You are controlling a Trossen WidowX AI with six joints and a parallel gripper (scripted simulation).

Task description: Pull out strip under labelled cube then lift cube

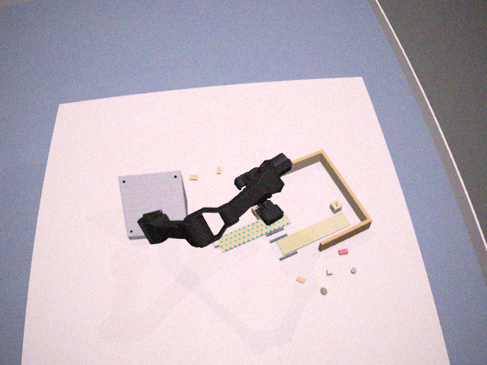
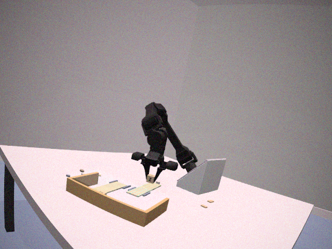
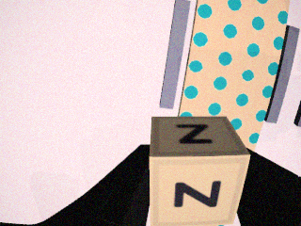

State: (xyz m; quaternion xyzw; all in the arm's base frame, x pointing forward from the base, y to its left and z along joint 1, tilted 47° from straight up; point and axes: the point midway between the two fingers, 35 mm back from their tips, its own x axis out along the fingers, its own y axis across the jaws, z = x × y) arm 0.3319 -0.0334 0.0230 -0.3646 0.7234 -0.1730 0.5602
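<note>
My gripper (image 1: 268,213) (image 2: 151,174) is shut on a tan cube marked N (image 1: 253,211) (image 2: 151,178) (image 3: 198,179). It holds the cube a little above the near end of the cream strip with teal dots (image 1: 251,233) (image 2: 143,189) (image 3: 235,56). In the wrist view the cube sits between the two dark fingers with the dotted strip under and beyond it. A plain pale yellow strip (image 1: 314,233) (image 2: 109,187) lies beside the dotted one. A second lettered cube (image 1: 335,205) stands on the table inside the wooden frame (image 1: 345,184) (image 2: 107,203), next to the plain strip.
Short grey rails (image 1: 278,238) (image 3: 175,53) lie along the strips. The arm's grey base block (image 1: 153,196) (image 2: 203,177) stands to the left. A red block (image 1: 342,251), a white cube (image 1: 329,271), grey pebbles (image 1: 353,270) and tan tiles (image 1: 300,279) (image 1: 192,177) lie scattered.
</note>
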